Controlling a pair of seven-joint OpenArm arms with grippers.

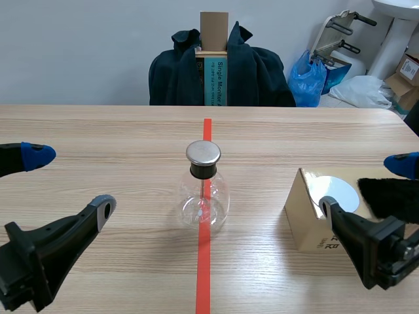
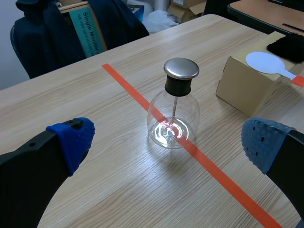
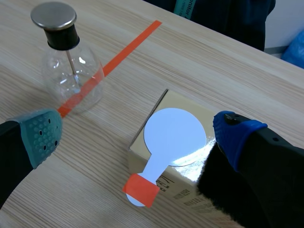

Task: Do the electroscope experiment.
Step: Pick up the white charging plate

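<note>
The electroscope [image 1: 203,190], a clear glass flask with a black neck and a round metal cap, stands on the orange-red tape line at the table's middle. To its right a cardboard box [image 1: 302,219] carries a white disc paddle [image 1: 337,194] with an orange-taped handle [image 3: 141,186]. A piece of black fur [image 1: 391,196] lies on the box beside the disc. My left gripper [image 1: 69,181] is open and apart from the flask [image 2: 173,118], which lies ahead of its fingers. My right gripper [image 1: 366,186] hangs open over the box, with the paddle [image 3: 173,135] between its fingers and the fur [image 3: 223,190] by the blue pad.
The wooden table [image 1: 98,131] stretches wide around the flask. Behind its far edge a chair draped with a dark jacket [image 1: 255,72] holds a tall carton [image 1: 214,59]. A blue bag [image 1: 311,78] and boxes stand at the back right.
</note>
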